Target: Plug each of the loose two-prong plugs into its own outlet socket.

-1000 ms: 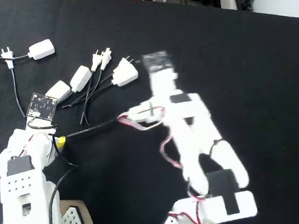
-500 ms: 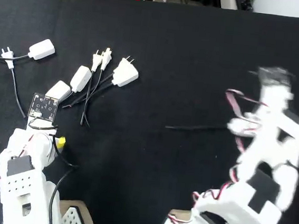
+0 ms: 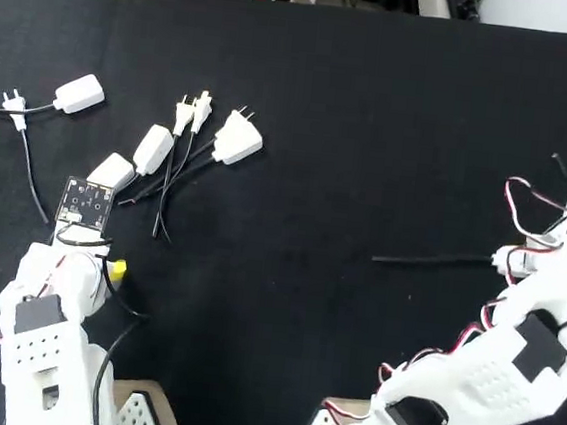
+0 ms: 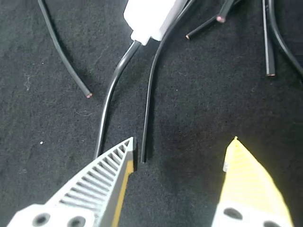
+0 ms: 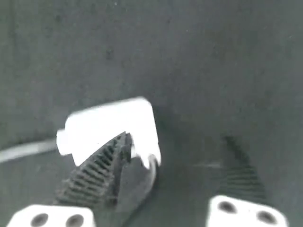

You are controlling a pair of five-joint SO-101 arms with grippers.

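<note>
Right pincer (image 5: pixel 177 146) (white block (image 5: pixel 109 123) beside it) hangs at far right of table (image 3: pixel 375 101).

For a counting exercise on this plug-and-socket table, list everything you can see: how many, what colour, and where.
Table: one, black, under everything.
Plugs: four, white, two-pronged; one far left, three in the left-centre cluster.
Sockets: four, white; one far left, three in the cluster.
Block: one, white, at the right gripper's fingertip.
Cords: several, black; most run from the cluster, one lies near the right arm.
Arms: two, white, at the near edge, left and right.
Left gripper: open, one grey finger and one yellow, above cord ends.
Right gripper: open, dark, beside the block.
</note>
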